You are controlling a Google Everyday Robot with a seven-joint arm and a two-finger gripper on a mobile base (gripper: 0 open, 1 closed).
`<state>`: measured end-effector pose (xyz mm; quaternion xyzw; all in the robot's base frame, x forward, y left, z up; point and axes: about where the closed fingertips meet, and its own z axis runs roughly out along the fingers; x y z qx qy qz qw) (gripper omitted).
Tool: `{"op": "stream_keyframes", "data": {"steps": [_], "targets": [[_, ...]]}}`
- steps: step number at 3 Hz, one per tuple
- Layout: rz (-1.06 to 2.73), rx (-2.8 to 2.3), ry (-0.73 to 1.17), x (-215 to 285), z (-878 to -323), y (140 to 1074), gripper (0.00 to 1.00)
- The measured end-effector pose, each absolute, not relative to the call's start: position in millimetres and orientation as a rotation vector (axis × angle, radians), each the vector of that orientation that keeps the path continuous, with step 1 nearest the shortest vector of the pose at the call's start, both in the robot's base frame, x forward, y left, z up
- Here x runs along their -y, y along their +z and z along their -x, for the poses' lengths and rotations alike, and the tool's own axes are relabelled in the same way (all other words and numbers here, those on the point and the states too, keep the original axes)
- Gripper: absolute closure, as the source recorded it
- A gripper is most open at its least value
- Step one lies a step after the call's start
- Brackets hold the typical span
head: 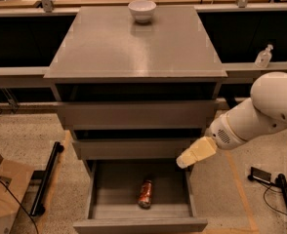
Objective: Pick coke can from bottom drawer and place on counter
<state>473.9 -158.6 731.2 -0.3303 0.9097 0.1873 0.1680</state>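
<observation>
The coke can [144, 193] lies on its side on the floor of the open bottom drawer [139, 224], near its middle. The grey counter [133, 48] tops the cabinet above two shallower drawers. My gripper [194, 153] comes in from the right on a white arm. Its cream-coloured end is over the drawer's right rear corner, above and to the right of the can, not touching it.
A white bowl [142, 10] stands at the back of the counter. A clear bottle [263, 56] is on a ledge at the right. A cardboard box [2, 194] and a black bar [45, 179] are on the floor at left, cables [275, 184] at right.
</observation>
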Motion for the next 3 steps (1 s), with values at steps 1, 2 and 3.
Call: {"op": "stream_keyframes", "data": {"steps": [1,2,3], "targets": [[0.941,-2.589,0.534,158.5,-473.4,731.1,0.00],[0.865,-2.631,0.634,143.0,-480.6,693.2,0.00],[0.750,-2.666,0.764,118.4,-491.5,636.3,0.00]]}}
